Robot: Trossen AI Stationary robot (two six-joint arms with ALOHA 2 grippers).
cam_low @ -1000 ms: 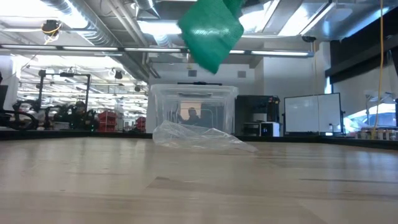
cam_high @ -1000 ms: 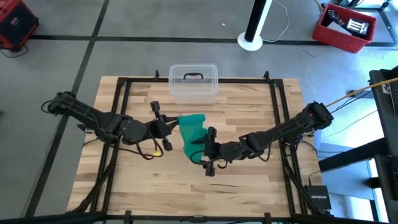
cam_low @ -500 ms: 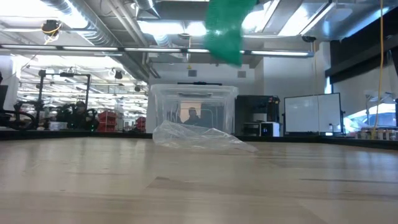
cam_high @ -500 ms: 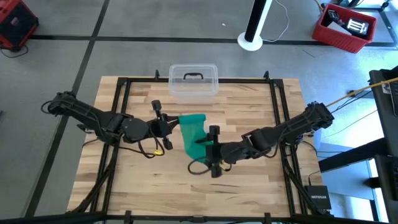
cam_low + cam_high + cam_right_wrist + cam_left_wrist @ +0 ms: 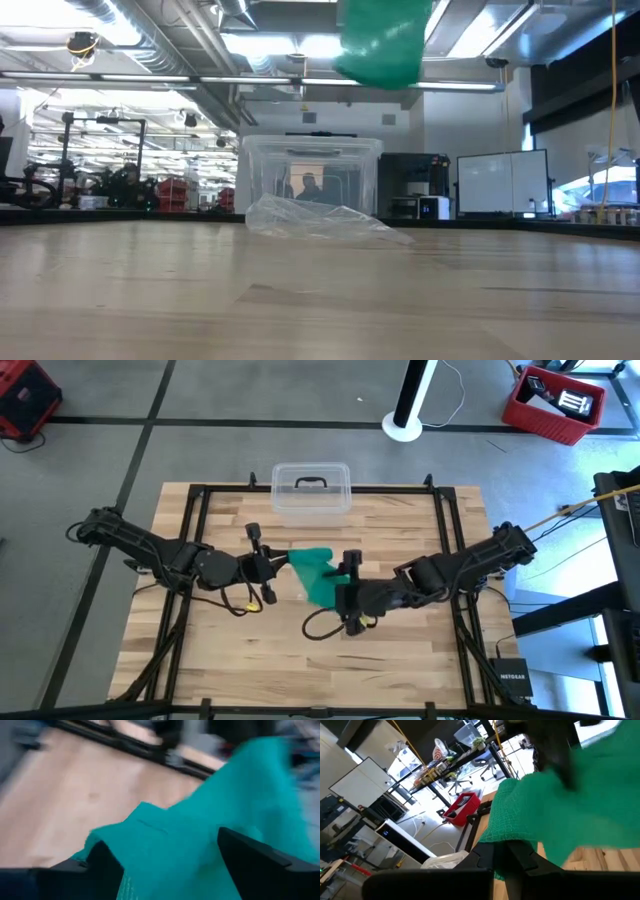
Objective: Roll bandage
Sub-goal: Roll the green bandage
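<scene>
The teal-green bandage (image 5: 315,572) is a crumpled strip in the air above the middle of the table, spanning between my two grippers. It shows at the top of the low view (image 5: 385,40), well clear of the wood. My left gripper (image 5: 274,565) is at its left end and shut on it. My right gripper (image 5: 340,590) is at its right, nearer end, with cloth between its fingers (image 5: 102,862). My left gripper pinches the bandage's left end (image 5: 509,839) between its two fingers, which come level from the table's left. The cloth spreads away from the fingertips, lifted clear of the table. My right gripper has the bandage's nearer end (image 5: 170,845) loose between its two open fingers, in several layers. The fingers come slanting down from the table's right. That end is lifted clear.
A clear lidded plastic box (image 5: 311,490) stands at the table's far middle and also shows in the low view (image 5: 311,175). A crinkled clear wrapper (image 5: 320,220) lies in front of it. A black frame (image 5: 195,510) runs around the tabletop.
My right gripper has moved toward the table's right edge and slightly up. The strip, which hung toward the near edge, now slants to the right and is higher above the table. The left end has stayed in place.
</scene>
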